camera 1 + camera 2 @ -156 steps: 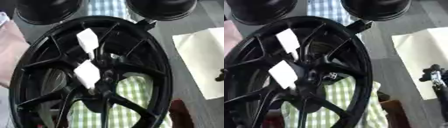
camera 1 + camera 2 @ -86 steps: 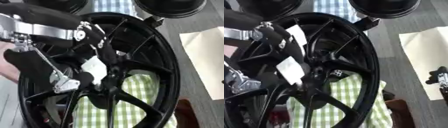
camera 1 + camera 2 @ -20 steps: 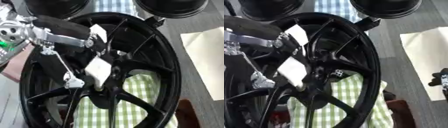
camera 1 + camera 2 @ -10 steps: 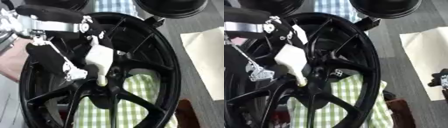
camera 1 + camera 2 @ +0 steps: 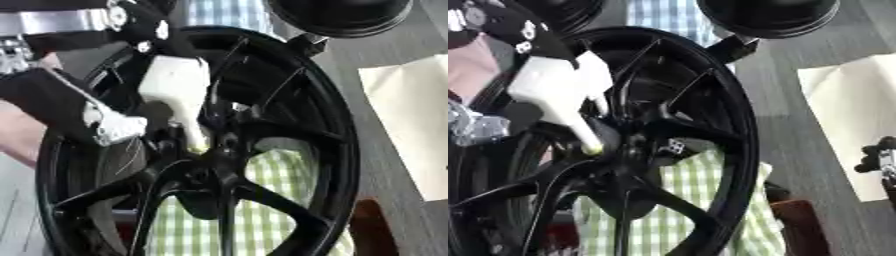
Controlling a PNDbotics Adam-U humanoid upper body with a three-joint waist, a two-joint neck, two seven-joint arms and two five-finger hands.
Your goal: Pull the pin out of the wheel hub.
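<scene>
No legible text, label, brand or number appears. One small white mark on the wheel hub (image 5: 671,146) (near the centre bore) cannot be read.

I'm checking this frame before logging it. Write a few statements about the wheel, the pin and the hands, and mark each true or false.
1. The wheel is black with spokes. True.
2. The left hand is at the white pin. True.
3. The pin lies on the white paper. False: it is over the wheel's spokes, its tip near the hub.
4. The cloth behind the spokes is plain red. False: green and white check.
5. The right hand touches the wheel. False: it shows at the right edge, apart.
</scene>
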